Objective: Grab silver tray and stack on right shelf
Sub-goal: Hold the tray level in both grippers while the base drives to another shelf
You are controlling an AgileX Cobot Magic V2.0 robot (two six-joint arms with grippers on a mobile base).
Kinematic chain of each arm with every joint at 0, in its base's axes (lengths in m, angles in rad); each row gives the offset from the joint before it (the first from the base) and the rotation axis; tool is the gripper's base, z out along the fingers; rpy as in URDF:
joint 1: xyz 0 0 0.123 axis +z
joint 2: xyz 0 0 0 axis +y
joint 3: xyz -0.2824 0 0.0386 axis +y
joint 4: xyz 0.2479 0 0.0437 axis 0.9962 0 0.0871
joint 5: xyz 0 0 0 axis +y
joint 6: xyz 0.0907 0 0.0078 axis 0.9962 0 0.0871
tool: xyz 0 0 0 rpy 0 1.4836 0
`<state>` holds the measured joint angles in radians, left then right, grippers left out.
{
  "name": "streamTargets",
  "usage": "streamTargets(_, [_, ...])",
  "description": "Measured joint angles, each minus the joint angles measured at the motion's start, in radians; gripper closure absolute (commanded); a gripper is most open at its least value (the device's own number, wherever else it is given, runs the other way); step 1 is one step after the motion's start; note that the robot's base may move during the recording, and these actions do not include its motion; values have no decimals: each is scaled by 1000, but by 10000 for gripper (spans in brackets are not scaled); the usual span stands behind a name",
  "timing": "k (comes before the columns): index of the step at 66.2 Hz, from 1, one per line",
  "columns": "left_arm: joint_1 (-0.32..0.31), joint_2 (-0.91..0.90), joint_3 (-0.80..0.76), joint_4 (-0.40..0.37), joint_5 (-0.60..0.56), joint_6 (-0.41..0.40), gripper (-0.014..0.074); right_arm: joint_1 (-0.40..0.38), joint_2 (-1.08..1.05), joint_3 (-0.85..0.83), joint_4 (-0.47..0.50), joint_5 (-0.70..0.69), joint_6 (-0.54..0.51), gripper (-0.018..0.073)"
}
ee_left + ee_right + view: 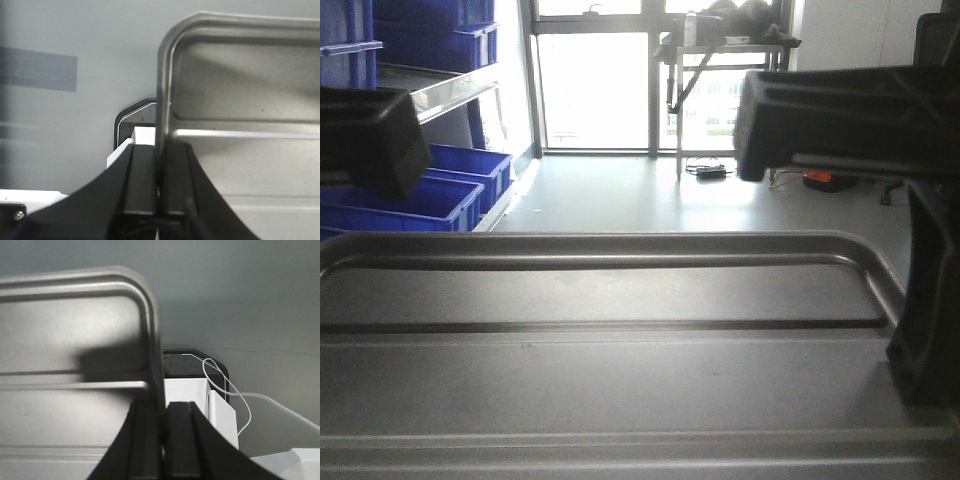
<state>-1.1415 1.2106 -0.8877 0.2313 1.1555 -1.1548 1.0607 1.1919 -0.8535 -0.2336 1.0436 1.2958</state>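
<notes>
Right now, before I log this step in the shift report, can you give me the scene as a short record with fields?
held object: silver tray, roughly level, fills the lower front view
left gripper: shut on the tray's left rim
right gripper: shut on the tray's right rim
beyond the tray: grey floor in both wrist views
surroundings: blue bins to the left, window ahead
right shelf: not seen in any view
</notes>
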Motion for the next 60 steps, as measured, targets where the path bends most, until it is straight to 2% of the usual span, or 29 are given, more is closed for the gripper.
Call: streamTargets(60, [0,0,0,-2,6,-2,697,0,0,0,0,-4,0,499])
